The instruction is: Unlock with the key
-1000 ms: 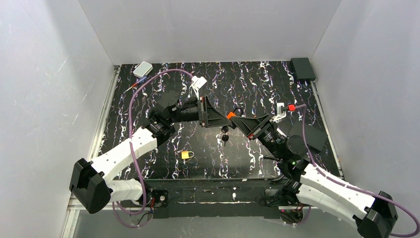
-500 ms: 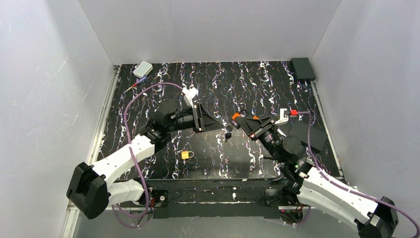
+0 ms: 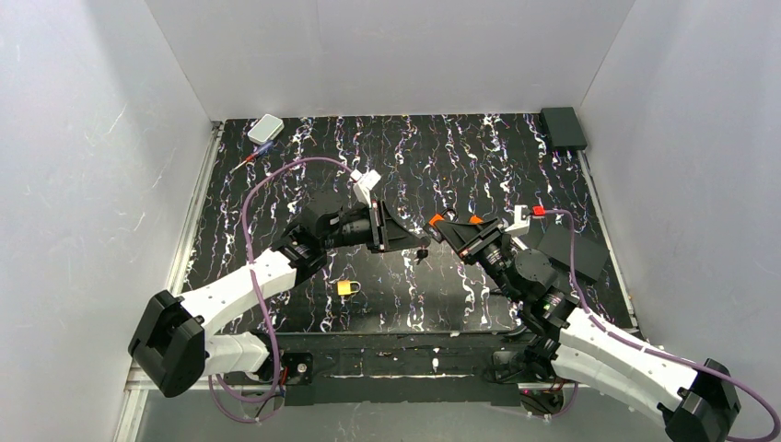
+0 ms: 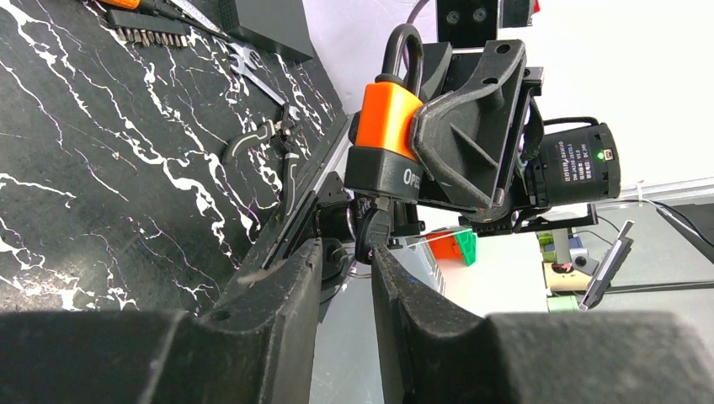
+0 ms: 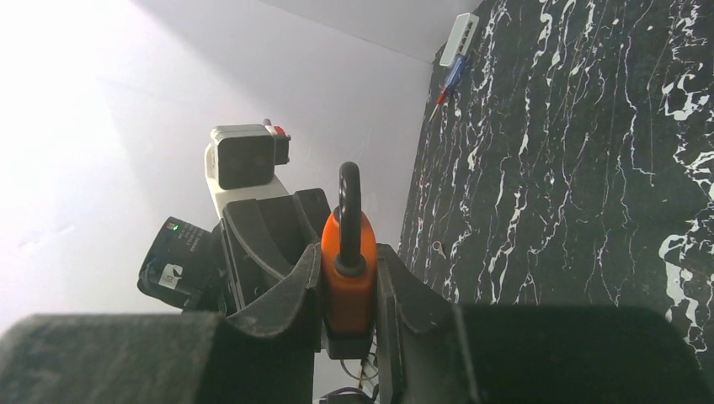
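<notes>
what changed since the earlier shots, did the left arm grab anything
The left end effector backed off leftward, then came back in lower. Its jaws now flank the tiny dark key under the base of the orange padlock, though a pinch isn't clear yet. The right end effector kept gripping that padlock in roughly the same spot. The small yellow padlock stayed put.

Left arm (image 3: 230, 290) and right arm (image 3: 626, 354): white shells, black joints, a purple cable (image 3: 250, 235) on each; left claw (image 3: 417, 245) and right claw (image 3: 444, 225) are black
</notes>
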You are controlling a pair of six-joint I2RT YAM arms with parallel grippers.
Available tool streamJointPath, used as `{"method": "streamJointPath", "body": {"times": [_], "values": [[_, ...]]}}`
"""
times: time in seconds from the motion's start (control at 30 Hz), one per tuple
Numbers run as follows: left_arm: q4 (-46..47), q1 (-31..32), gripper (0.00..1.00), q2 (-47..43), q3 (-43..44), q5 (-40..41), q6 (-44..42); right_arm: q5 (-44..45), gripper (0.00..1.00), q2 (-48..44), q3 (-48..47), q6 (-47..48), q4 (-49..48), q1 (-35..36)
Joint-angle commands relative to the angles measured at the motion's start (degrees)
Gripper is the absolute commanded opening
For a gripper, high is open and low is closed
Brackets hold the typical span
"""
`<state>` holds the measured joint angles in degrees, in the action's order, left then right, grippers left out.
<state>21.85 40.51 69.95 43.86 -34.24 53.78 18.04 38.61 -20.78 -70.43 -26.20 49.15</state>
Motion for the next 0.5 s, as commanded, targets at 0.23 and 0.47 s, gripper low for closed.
{"method": "streamJointPath", "body": {"times": [0.23,0.47], "values": [[2.1,2.2,0.24,1.5,2.8,-1.2,-1.3,0.6,0.01,-1.1,-2.0,-0.6,-4.2,0.1],[2.6,2.5,0.15,2.4,3.3,-1.8,-0.9,0.2,0.01,0.0,-2.1,-0.6,-4.2,0.1]]}}
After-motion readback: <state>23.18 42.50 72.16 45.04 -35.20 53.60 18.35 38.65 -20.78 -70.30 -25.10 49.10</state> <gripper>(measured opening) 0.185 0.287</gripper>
